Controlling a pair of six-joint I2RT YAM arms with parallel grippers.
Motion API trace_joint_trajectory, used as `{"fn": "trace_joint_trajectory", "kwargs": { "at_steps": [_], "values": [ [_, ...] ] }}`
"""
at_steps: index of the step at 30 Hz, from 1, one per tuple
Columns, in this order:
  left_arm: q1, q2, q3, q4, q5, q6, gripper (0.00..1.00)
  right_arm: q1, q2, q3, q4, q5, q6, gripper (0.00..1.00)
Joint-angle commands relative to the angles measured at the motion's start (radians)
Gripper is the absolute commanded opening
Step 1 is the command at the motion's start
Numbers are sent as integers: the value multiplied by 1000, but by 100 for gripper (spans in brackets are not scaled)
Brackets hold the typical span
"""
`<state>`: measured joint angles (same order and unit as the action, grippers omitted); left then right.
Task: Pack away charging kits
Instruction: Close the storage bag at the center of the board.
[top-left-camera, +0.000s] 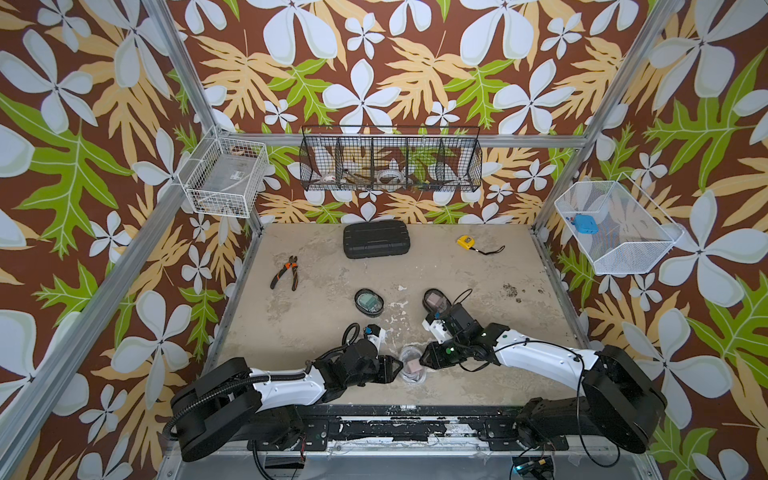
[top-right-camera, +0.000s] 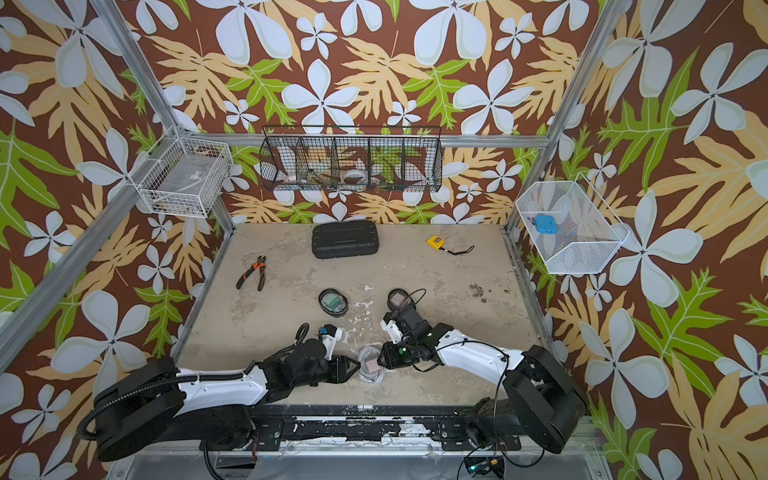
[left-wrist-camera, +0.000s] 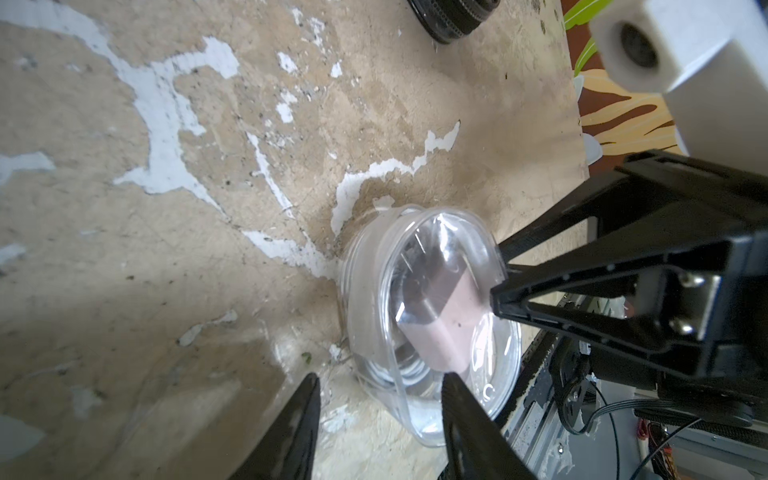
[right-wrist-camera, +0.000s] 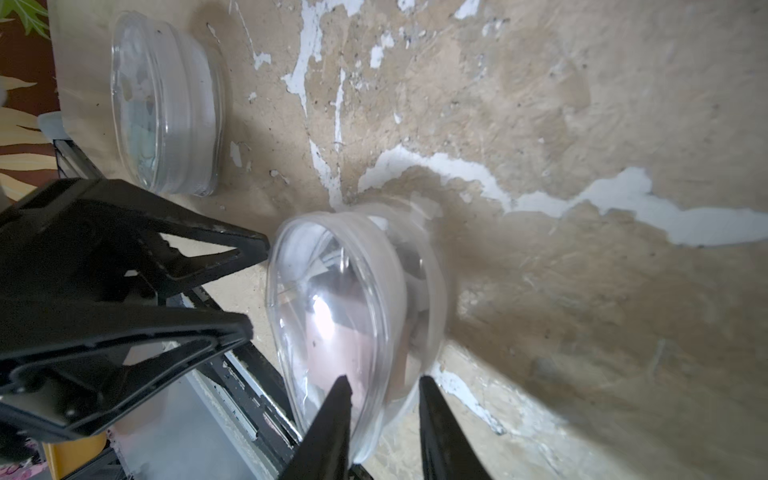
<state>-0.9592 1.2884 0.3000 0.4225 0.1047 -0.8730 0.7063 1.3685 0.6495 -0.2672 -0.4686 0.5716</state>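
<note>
First, in both top views the oval clear case (top-left-camera: 411, 353) (top-right-camera: 369, 358) sits between the left claw (top-left-camera: 400, 368) and the right claw (top-left-camera: 422, 360), with a blocky pink plug (top-left-camera: 414, 366) inside. From the left wrist, the left claw (left-wrist-camera: 380, 376) is spread, the shiny case (left-wrist-camera: 415, 270) just past its tips. From the right wrist, the right claw (right-wrist-camera: 381, 378) is closing on the tipped case's (right-wrist-camera: 353, 291) thin rim; the rough, flaky table (right-wrist-camera: 582, 124) lies beyond.

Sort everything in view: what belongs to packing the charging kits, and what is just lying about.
Job:
pink-filled clear case
second clear case
teal-filled black-rimmed case
pink-filled black-rimmed case

Lying about:
pliers
tape measure
large black ribbed case
blue block in the white basket
</note>
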Motion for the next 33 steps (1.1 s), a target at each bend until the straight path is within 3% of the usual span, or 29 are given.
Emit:
{"fn": "trace_joint_trajectory", "kwargs": {
  "at_steps": [1,4,5,6,7,8,33],
  "values": [
    [3,13,-3,57,31,-22,50,1,-8,-2,34,-18,3,29],
    [8,20,-10,82,47,-33,54,2,3,-3,36,-21,0,20],
    [11,21,-15,94,54,-40,61,2,11,-5,34,-17,-2,5],
    [15,22,-19,102,62,-46,71,2,19,-4,24,-7,-6,0],
    [18,21,-22,107,65,-54,77,2,29,-1,14,-1,-13,0],
    [19,20,-30,114,66,-62,78,2,35,-2,10,4,-21,0],
    [44,274,-26,439,243,-241,74,20,60,16,18,17,-100,0]
  ]
}}
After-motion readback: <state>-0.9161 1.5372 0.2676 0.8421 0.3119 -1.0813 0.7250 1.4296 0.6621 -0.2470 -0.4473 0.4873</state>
